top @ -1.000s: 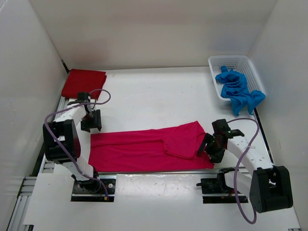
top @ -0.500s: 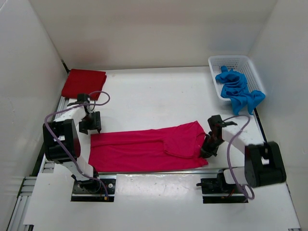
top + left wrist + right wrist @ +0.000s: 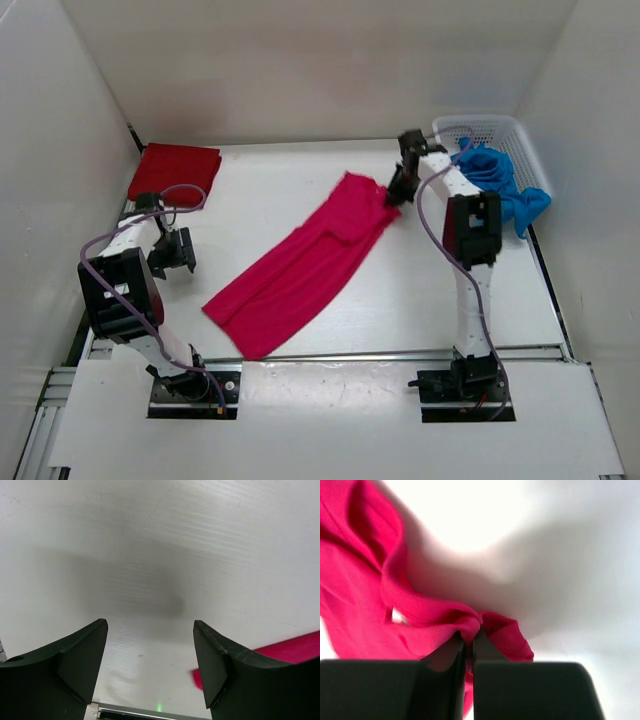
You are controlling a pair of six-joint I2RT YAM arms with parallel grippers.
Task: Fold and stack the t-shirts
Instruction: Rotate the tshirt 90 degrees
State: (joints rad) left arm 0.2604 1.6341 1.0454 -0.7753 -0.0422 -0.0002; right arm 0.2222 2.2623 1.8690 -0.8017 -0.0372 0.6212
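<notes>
Top external view counts three t-shirts, one basket and two arms on the flat white table point(image 3: 290, 190).

Nearest is the magenta-pink cloth t-shirt point(image 3: 300, 270). It lies as one long, narrow strip running diagonally, with its near end close to the table's near edge and its far end up toward the far right. White table surface shows on both sides of the strip, widest on the right.

The left arm is bent back on itself at the left edge. The left gripper point(image 3: 172, 252) hangs over table surface to the left of the strip's near end, apart from it. In the left wrist view this gripper point(image 3: 150, 630) has its jaws spread wide with nothing between them, and a corner of the magenta cloth point(image 3: 295, 650) shows low on the right.

The right arm point(image 3: 470, 230) stretches from its base almost straight out toward the far side. The right gripper point(image 3: 397, 188) is at the strip's far end, and the right wrist view shows it point(image 3: 468, 637) pinched tight on a bunched fold of that hem.

Farthest off, the dark red cloth t-shirt point(image 3: 175, 172) sits folded flat in the far left corner. The crumpled bright blue cloth t-shirt point(image 3: 490, 178) fills the white plastic mesh basket point(image 3: 480, 124) in the far right corner and spills over its near rim.
</notes>
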